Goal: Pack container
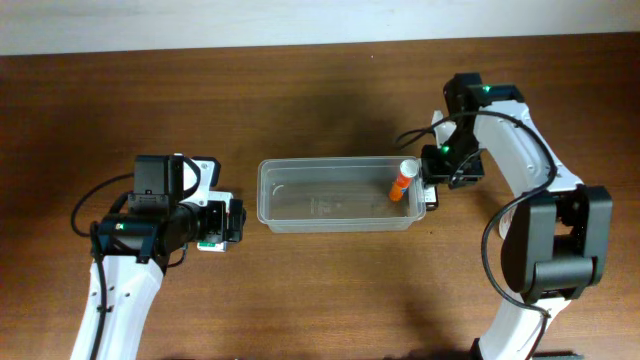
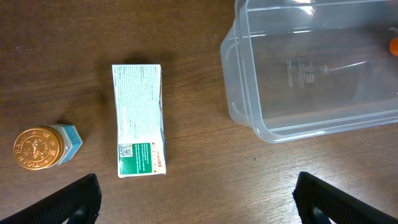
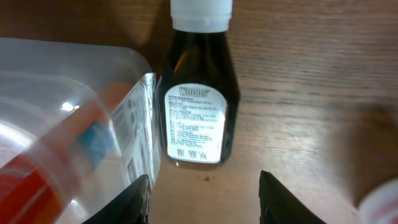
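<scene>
The clear container (image 1: 320, 200) lies at the table's middle, and an orange bottle with a white cap (image 1: 402, 180) leans inside its right end. My right gripper (image 3: 205, 208) hovers open just outside that end, nothing between its fingers. A dark bottle with a white cap and a white label (image 3: 199, 93) lies on the table right ahead of it, beside the container's wall (image 3: 74, 99). The orange bottle (image 3: 31, 180) shows blurred through that wall. My left gripper (image 2: 198, 205) is wide open and empty, left of the container (image 2: 311, 74).
A white-and-green carton (image 2: 138, 118) lies flat on the table ahead of the left gripper. A small jar with a gold lid (image 2: 43, 147) stands to its left. Both right arm links (image 1: 540, 230) rise at the table's right side.
</scene>
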Tool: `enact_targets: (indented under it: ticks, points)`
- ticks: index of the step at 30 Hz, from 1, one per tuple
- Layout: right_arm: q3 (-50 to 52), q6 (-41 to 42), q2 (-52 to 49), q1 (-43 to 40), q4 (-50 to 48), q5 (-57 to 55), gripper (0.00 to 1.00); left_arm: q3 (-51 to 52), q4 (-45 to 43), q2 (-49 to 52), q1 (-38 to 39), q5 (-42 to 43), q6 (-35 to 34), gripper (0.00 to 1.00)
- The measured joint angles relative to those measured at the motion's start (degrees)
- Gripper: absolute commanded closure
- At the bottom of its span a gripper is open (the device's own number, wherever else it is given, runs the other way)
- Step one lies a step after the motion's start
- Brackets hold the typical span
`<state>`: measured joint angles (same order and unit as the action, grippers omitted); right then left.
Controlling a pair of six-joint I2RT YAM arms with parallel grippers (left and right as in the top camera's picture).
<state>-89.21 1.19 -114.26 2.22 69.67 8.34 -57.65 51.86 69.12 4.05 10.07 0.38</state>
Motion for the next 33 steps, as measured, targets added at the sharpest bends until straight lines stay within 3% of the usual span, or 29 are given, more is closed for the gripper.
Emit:
enact_targets:
  ticks: [7,33]
  points:
    - [4.44,-0.63,-0.02,0.00,-2.54,2.16,0.51,0.00,0.00,0.00,0.00,0.00,0.02,0.01]
    - [4.46,-6.47,-0.02,0.00,-4.44,13.68,0.50,0.00,0.00,0.00,0.00,0.00,0.00,0.01]
